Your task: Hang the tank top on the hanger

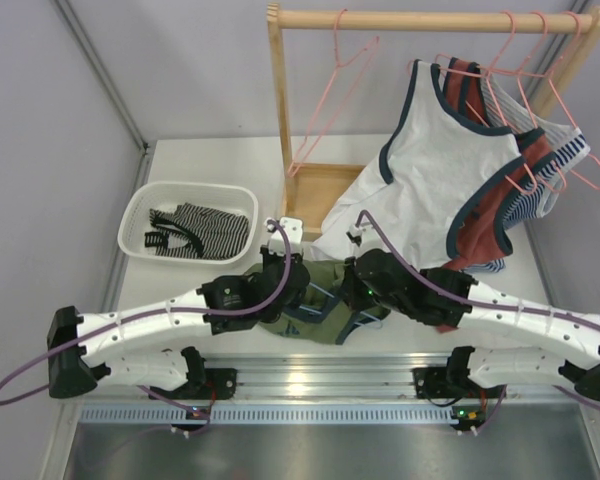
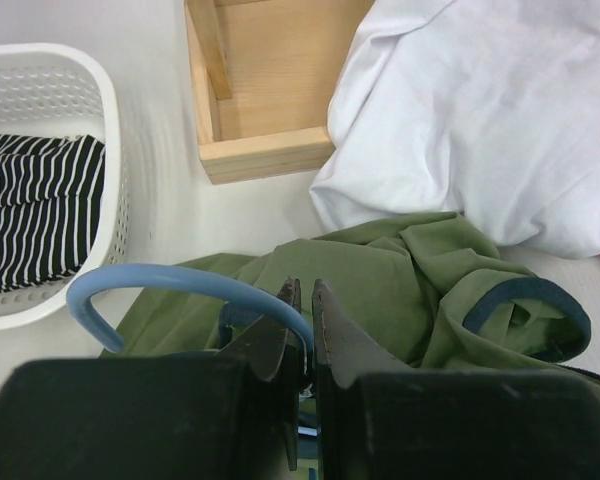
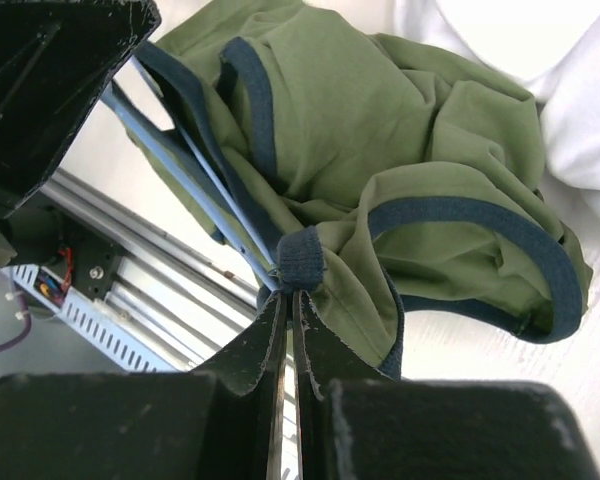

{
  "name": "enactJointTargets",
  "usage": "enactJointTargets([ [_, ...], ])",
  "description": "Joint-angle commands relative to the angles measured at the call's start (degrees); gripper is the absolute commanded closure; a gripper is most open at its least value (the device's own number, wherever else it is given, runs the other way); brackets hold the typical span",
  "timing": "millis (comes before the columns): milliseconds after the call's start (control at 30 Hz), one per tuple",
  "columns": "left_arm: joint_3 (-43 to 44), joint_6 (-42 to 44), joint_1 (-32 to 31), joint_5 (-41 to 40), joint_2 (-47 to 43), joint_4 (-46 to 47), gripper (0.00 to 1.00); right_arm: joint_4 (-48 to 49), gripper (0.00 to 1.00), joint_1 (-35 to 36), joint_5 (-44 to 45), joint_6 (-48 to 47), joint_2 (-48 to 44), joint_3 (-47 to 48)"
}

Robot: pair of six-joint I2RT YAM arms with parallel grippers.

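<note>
On the white surface (image 1: 210, 165), in front of a wooden rack (image 1: 276, 100), the tank top (image 2: 400, 270) lies crumpled between the two arms, which hide most of it from above. The left fingers (image 2: 342, 345) are closed on the hanger (image 2: 180, 282) just below its hook; the rest of its frame runs over the cloth to the right fingers. The right fingers (image 3: 248, 355) pinch the tank top's navy strap, right where the wire meets it.

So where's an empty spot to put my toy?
Bare table lies behind the white basket and between it and the wooden rack. Crowded: the front middle, with the tank top and the hanger, and the right, under hanging tops.
</note>
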Motion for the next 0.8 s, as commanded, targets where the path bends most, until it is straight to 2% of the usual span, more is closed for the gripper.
enactJointTargets([
  [0,3.63,0.73,-0.42,-2.64,-0.92,-0.59,1.00,3.86,0.98,-0.65,-1.61,-1.84,-2.67,2.35],
  [133,4.51,1.61,-0.42,-3.35,-0.92,-1.12,1.00,4.30,0.90,-0.47,-3.80,-1.92,-5.14,2.26],
  [233,4.95,1.70,-0.42,-3.44,-1.01,-1.29,1.00,3.16,0.73,-0.38,-2.93,-2.97,-6.89,2.96],
  [267,5.04,1.70,-0.51,-3.44,-0.92,-1.38,1.00,3.25,0.63,-0.38,-2.41,-4.46,-7.68,2.88],
  [333,5.39,1.70,-0.51,-3.52,-0.92,-1.47,1.00,4.82,0.59,-0.38,-1.70,-5.69,-9.97,2.35],
  [367,5.91,1.96,-0.60,-3.17,-1.01,-1.90,1.00,7.09,0.55,-0.38,-2.83,-9.36,-11.28,1.65],
  [533,8.37,2.40,-1.04,-3.26,-0.39,-3.84,1.00,16.06,0.54,-0.56,-9.06,-21.05,-11.03,-0.46],
  [633,9.95,2.75,-1.30,-2.91,-0.22,-5.77,1.00,17.39,0.57,-1.17,-11.71,-26.25,-7.52,1.55],
  [767,11.72,2.75,-1.74,-3.08,-0.57,-8.06,1.00,20.64,0.59,-4.33,-18.73,-29.87,-4.26,2.09],
])
